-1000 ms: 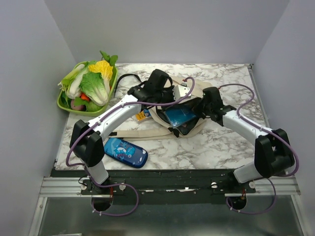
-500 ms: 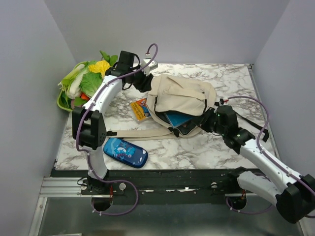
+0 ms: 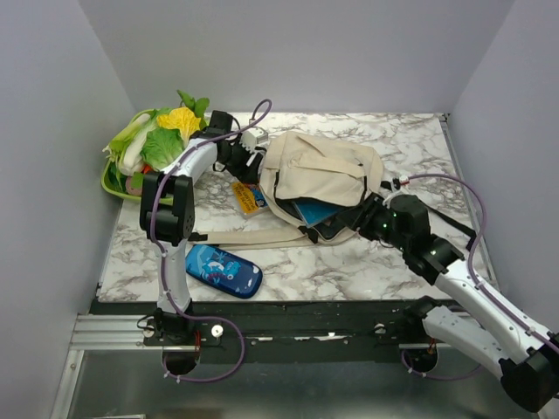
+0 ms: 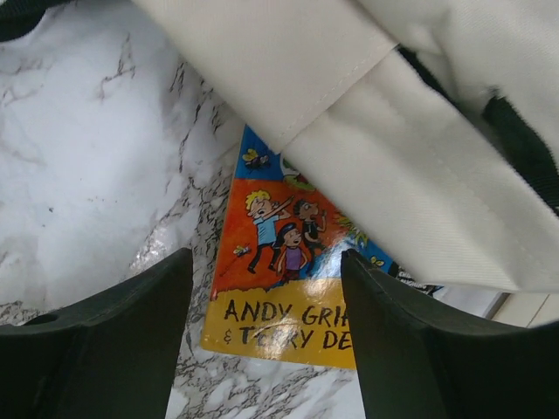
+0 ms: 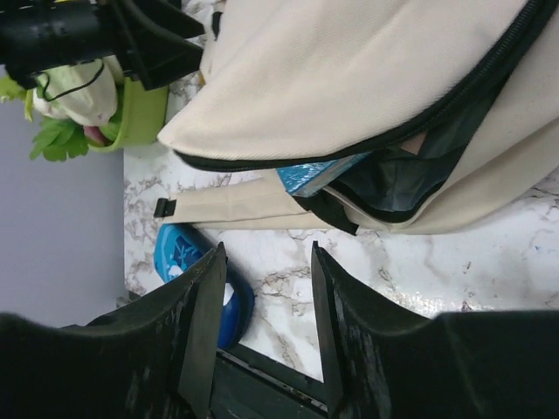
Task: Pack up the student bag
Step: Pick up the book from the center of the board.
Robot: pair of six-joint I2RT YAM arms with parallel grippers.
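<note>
Student bag (image 3: 319, 170) sits btwn both tools: left gripper (image 3: 248, 162) at its left edge, right gripper (image 3: 365, 218) by its open mouth; both w/ jaws apart, empty.

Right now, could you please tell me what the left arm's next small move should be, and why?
Probably lower the left claw onto the book and close on its free edge. The claw is open and empty over it. The book lies flat on the table, partly covered by the bag, which is unzipped and ready to take it.
</note>
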